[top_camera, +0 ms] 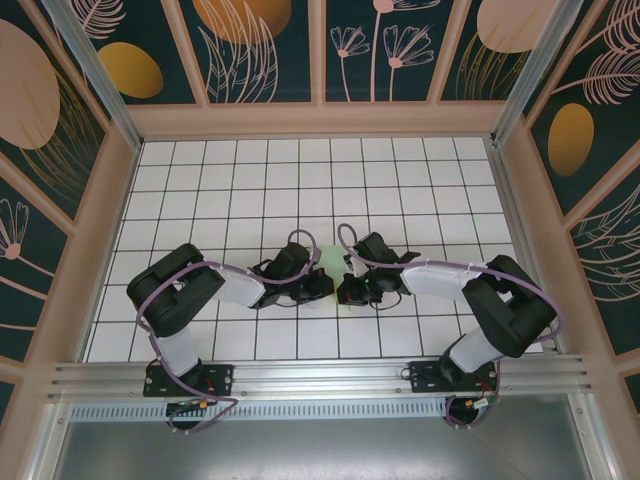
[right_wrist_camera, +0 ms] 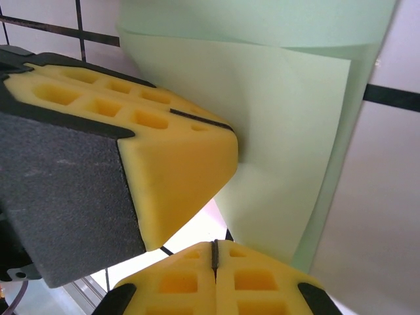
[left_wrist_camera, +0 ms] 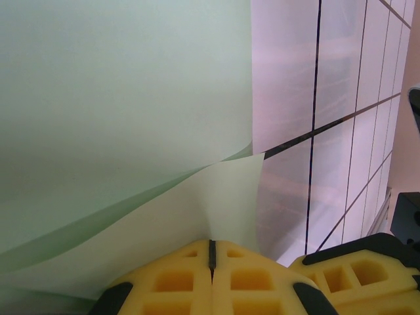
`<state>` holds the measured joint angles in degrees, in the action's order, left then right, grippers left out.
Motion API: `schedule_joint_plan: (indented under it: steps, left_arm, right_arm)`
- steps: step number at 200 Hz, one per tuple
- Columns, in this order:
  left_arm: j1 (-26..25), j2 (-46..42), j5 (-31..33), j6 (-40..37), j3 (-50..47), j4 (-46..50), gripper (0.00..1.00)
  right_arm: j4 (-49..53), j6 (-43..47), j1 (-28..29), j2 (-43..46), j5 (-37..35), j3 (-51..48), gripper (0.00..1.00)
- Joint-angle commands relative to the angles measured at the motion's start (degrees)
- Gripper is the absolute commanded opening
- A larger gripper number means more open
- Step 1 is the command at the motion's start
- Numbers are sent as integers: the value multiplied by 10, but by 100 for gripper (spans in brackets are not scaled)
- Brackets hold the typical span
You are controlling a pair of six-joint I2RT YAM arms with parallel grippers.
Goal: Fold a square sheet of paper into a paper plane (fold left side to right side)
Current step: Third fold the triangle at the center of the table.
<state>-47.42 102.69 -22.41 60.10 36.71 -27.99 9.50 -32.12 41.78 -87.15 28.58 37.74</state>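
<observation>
The square sheet of paper is pale green and lies on the white grid at the table's middle, mostly hidden under both wrists. In the left wrist view the square sheet of paper spreads wide, and one flap curls up to my left gripper. That gripper is shut, with the flap's edge pinched at its yellow tips. In the right wrist view my left gripper meets the curled sheet from the left. My right gripper is shut on the paper's edge, with the sheet between its pads. From above, the left gripper and right gripper almost touch.
The white gridded table is fenced by wooden walls at the back and sides. An aluminium rail with both arm bases runs along the near edge. A yellow finger of the right gripper shows at the left wrist view's lower right.
</observation>
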Motion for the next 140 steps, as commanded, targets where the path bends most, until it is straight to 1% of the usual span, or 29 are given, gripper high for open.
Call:
schedule_joint_plan:
  steps: [1, 45, 65, 96, 121, 140]
  left_arm:
    - [0, 50, 83, -27, -1, 72, 5]
    - [0, 46, 86, -29, 1, 76, 4]
    - [0, 45, 87, -30, 0, 78, 4]
    - [0, 44, 88, -30, -1, 78, 4]
    - [0, 41, 90, -31, -3, 82, 4]
    - [0, 40, 94, -31, -3, 85, 4]
  right_arm:
    - [17, -10, 5, 5, 12, 3, 2]
    - [9, -24, 22, -7, 9, -7, 2]
    - [11, -25, 17, -13, -11, -11, 2]
    - [2, -29, 5, -23, -18, -20, 2]
    - [17, -21, 1, -34, -27, -23, 2]
    - [16, -25, -9, -22, -29, -42, 2]
